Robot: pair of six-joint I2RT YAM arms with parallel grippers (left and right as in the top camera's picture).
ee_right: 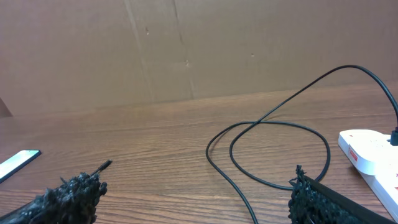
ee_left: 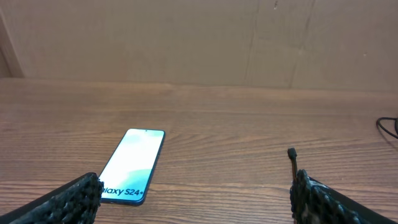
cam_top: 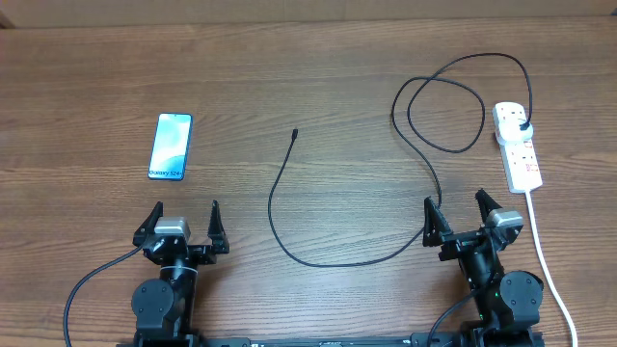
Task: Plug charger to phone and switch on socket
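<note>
Reference landmark: the socket (cam_top: 519,154), a white strip lying on the wooden table (cam_top: 337,58) at the right arm's side, its long axis running away from the robot. A thick white cord (cam_top: 542,253) leaves the socket's near end and runs toward the robot. The white plug (cam_top: 523,126) of the charger (cam_top: 272,207) is seated in the outlet at the socket's far end; the position of the red switches cannot be determined. From the plug the thin black cable arcs away from the socket, forms one loose loop just beside it, then sweeps in a wide curve further from the socket. The connector tip (cam_top: 295,132) rests free on the table, between the socket and the phone (cam_top: 171,146), and touches neither. The phone lies flat, screen up and lit, well apart from the socket on the left arm's side. The right gripper (cam_top: 454,200) stands near the socket's near end with its jaws spread wide and nothing held; the cable crosses the table beneath the gap between its fingers, ungripped. The left gripper (cam_top: 184,207) stands well apart from the socket, near the phone's near edge, jaws likewise spread wide and empty, apart from the phone
</note>
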